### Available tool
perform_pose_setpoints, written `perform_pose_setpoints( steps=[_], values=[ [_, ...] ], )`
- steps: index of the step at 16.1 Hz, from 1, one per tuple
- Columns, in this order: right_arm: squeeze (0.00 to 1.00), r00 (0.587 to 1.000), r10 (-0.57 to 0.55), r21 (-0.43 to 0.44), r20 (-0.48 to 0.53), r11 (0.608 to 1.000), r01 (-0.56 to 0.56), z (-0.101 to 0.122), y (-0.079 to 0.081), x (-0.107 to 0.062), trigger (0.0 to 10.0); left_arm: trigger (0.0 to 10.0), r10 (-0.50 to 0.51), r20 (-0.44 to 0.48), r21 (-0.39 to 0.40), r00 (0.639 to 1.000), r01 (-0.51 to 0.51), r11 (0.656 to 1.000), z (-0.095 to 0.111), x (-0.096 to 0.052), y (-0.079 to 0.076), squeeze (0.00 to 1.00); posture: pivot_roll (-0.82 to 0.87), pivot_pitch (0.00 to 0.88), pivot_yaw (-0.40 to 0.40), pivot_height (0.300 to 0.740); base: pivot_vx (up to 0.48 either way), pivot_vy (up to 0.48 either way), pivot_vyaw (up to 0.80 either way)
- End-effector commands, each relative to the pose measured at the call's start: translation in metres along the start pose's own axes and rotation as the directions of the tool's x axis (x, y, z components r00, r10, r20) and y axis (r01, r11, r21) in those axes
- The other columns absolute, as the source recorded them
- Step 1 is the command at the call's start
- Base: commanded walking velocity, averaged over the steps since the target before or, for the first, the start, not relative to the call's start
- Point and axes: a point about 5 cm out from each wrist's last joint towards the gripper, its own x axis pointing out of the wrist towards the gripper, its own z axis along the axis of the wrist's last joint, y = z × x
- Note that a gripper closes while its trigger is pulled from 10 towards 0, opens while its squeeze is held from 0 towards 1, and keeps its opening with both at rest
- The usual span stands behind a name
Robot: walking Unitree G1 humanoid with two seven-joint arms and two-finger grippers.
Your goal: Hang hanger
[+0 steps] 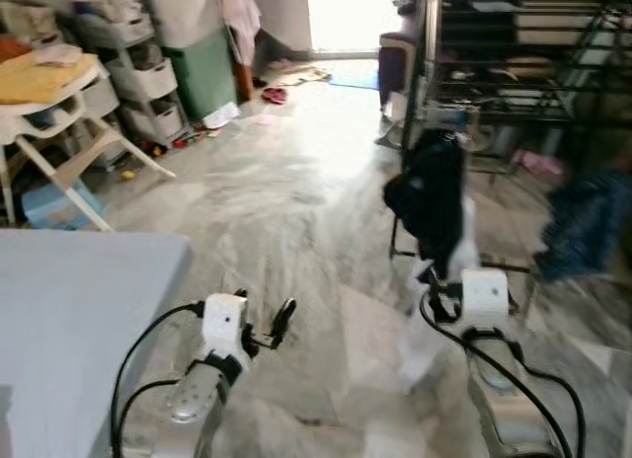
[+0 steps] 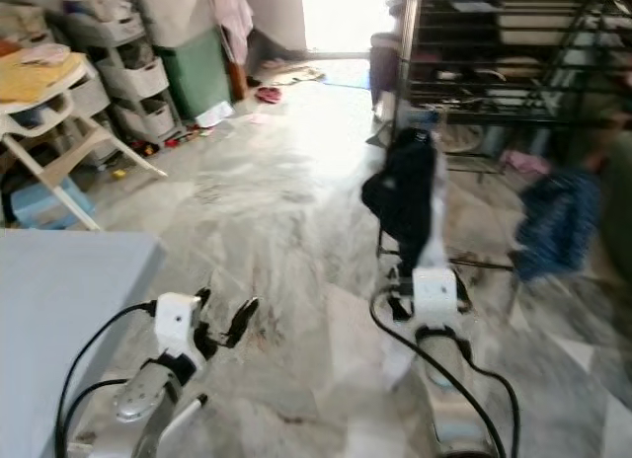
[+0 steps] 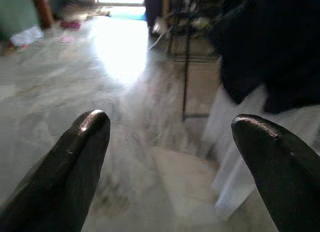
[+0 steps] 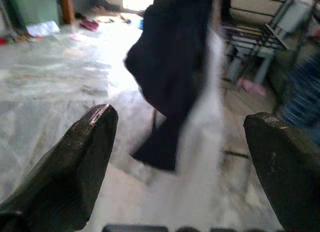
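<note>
Black and white clothing [image 1: 434, 196], blurred, hangs just ahead of the right claw [image 4: 180, 142], whose fingers stand apart around nothing, beside a metal rack [image 1: 523, 63], while the left claw [image 1: 265, 325] gapes over the marble floor [image 1: 276, 201].

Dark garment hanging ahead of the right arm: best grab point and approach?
Judgement only: take the dark garment near its top, where it bunches narrow, coming straight ahead with the open right gripper. Its lower cloth hangs loose beside white fabric. The hanger itself is too blurred to make out.

No readable text

The frames are blurred; no label, brand, number or sign can be made out.
</note>
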Motion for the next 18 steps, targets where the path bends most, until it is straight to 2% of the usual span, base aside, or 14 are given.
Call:
perform_pose_setpoints(
  steps=[1, 9, 14, 18],
  values=[
    [0.00, 1.000, -0.002, 0.000, -0.007, 1.000, 0.002, -0.002, 0.000, -0.002, 10.0, 10.0, -0.013, -0.006, 0.018, 1.000, 0.013, 1.000, 0.001, 0.001, 0.000, 0.00, -0.14, 0.000, 0.092, 0.740, 0.379, 0.000, 0.00],
    [0.00, 1.000, 0.009, -0.015, -0.012, 1.000, -0.009, -0.005, 0.005, -0.003, 10.0, 10.0, -0.015, -0.019, 0.024, 1.000, 0.016, 1.000, -0.001, 0.000, 0.001, 0.00, -0.13, 0.000, 0.090, 0.740, 0.364, -0.033, 0.00],
    [0.00, 0.999, 0.028, -0.015, -0.015, 0.999, -0.028, -0.005, 0.007, -0.003, 10.0, 10.0, 0.018, -0.034, 0.011, 0.999, -0.018, 1.000, -0.003, 0.000, 0.005, 0.00, -0.13, 0.000, 0.094, 0.740, 0.000, 0.000, 0.00],
    [0.00, 0.994, 0.114, -0.039, 0.002, 0.993, -0.113, -0.003, 0.020, -0.004, 10.0, 10.0, 0.019, -0.037, 0.017, 0.999, -0.018, 1.000, -0.004, 0.001, 0.006, 0.00, -0.13, 0.000, 0.095, 0.740, 0.000, 0.000, 0.00]
  ],
)
